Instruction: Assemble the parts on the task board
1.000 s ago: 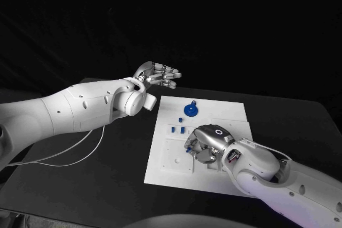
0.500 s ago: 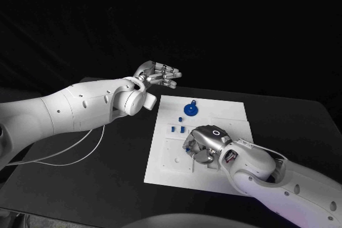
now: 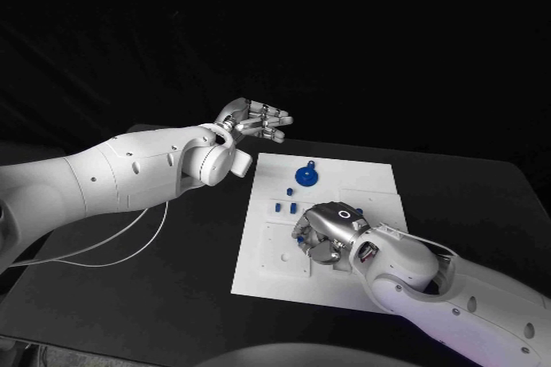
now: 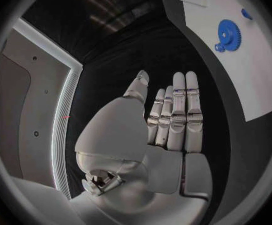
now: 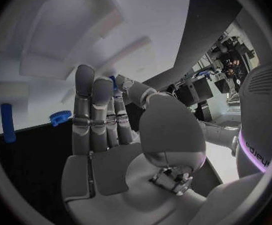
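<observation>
**Desk:** Where's the task board, and which way does it run?

**Me:** I have the task board [image 3: 345, 184] in the middle of the black table [image 3: 150, 303]. Its long axis runs away from the robot, tipped slightly to the right at the far end. On the far part lies a blue gear [image 3: 306, 177], flat, with a small blue peg just beyond it. In the left wrist view I see the same blue gear [image 4: 229, 34] lying flat on the white plate.

**Desk:** Other parts?

**Me:** A few small blue pieces [image 3: 287, 201] sit near the board's middle, close to its left edge. In the right wrist view a blue pin [image 5: 8, 129] stands with its long axis upright on the picture, and a small toothed blue part [image 5: 60, 117] sits beside the fingers.

**Desk:** Right hand?

**Me:** My right hand [image 3: 330, 233] is down over the board's middle, fingers curled in toward it. There's blue showing at the fingertips [image 5: 116, 83], but I cannot tell whether it's actually gripped.

**Desk:** Left hand?

**Me:** My left hand [image 3: 255, 122] hangs beyond the board's far left corner, off the plate, fingers straight and together, holding nothing.

**Desk:** Room to move?

**Me:** Bare white along the board's near end; dark table to the left.
</observation>
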Action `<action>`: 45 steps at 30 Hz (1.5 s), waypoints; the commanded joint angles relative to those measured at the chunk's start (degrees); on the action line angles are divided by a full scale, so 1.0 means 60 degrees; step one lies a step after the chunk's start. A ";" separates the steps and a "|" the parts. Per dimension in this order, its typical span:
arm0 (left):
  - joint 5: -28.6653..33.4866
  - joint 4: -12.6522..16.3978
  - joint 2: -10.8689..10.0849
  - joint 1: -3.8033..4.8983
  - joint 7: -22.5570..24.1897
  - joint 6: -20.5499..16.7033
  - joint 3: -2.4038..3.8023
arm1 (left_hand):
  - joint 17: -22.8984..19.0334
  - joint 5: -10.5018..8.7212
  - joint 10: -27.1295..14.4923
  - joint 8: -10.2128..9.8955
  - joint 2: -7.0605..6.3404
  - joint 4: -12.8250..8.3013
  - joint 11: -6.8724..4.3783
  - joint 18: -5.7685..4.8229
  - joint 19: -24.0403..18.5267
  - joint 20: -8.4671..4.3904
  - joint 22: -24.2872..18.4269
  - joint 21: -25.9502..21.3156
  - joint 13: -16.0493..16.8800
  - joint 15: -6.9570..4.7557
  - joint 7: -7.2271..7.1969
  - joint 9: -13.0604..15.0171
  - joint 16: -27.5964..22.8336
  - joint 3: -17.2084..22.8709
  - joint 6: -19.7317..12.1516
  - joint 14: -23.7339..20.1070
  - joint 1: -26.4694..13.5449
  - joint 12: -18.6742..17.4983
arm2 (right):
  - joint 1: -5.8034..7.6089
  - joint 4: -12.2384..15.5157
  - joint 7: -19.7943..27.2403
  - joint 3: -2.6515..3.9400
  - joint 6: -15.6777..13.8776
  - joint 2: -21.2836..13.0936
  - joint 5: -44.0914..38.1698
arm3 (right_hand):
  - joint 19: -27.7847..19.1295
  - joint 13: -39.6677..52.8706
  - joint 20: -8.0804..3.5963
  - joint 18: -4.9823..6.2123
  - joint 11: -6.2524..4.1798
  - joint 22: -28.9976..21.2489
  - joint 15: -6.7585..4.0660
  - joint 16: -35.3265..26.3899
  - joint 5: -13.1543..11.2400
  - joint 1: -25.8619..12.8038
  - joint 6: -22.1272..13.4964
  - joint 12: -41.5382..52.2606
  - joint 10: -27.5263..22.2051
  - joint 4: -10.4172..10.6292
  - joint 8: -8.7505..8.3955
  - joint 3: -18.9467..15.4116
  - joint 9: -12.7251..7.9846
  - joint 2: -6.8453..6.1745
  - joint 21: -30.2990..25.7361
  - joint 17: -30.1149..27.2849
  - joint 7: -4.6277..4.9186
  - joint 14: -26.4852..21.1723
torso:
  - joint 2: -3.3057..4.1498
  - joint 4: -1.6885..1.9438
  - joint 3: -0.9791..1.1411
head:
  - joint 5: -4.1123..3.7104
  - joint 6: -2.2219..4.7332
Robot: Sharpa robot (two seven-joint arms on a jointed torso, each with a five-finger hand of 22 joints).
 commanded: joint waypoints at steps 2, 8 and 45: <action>0.0022 0.0026 0.0005 0.0008 -0.0026 0.0214 0.0007 | -0.0012 -0.0036 -0.0071 -0.0035 0.0060 -0.0009 0.0033 -0.0102 -0.0053 0.0032 -0.0030 0.0026 0.0010 -0.0004 0.0038 0.0002 0.0000 -0.0052 -0.0069 -0.0082 -0.0001 0.0047 | -0.0064 -0.0009 0.0031 -0.0062 -0.0249 -0.0009 0.0208 | 0.0013 -0.0035 0.0136 0.0227 0.0201 -0.0098 0.0152 -0.0067 -0.0055 -0.0042 -0.0279 -0.0065 -0.0681 0.0121 -0.0043 -0.0352 -0.0118 -0.0412 -0.0168 -0.0049 0.0066 -0.0030 | 0.0002 -0.0003 0.0010 | 0.0003 0.0004; 0.0008 0.0037 -0.0022 0.0008 -0.0083 0.0292 0.0007 | -0.0009 -0.0074 -0.0095 -0.0040 0.0070 0.0012 0.0039 -0.0100 -0.0051 0.0036 -0.0043 0.0028 0.0011 0.0000 0.0044 0.0000 0.0004 -0.0056 -0.0081 -0.0081 -0.0023 0.0049 | -0.0066 0.0083 -0.0095 -0.0065 -0.0843 -0.0070 0.0266 | 0.0182 -0.0031 0.0304 0.0411 0.0348 -0.0306 0.0279 -0.0061 0.0182 0.0305 -0.0647 -0.0064 -0.1243 0.0275 -0.0041 -0.1428 -0.0134 -0.0745 -0.0538 -0.0168 0.0129 -0.0085 | 0.0005 -0.0006 0.0019 | 0.0007 0.0006; -0.0192 -0.0025 -0.0061 -0.0017 -0.0069 0.0565 0.0005 | -0.0019 0.0386 -0.0108 -0.0037 0.0169 -0.0049 0.0046 -0.0093 -0.0065 0.0027 -0.0068 0.0045 0.0009 -0.0004 0.0085 -0.0002 0.0002 -0.0047 -0.0228 -0.0103 0.0063 0.0047 | -0.0021 0.0111 -0.0207 0.1994 0.1152 -0.1940 0.1223 | 0.0430 -0.0029 0.0554 0.0515 0.0627 -0.0622 0.0515 -0.0130 0.0481 0.1500 -0.2478 -0.0060 -0.2408 0.2098 -0.0062 -0.4979 -0.0168 -0.1036 -0.1683 -0.0656 -0.0505 -0.0350 | 0.0003 -0.0005 0.0012 | -0.0360 0.0168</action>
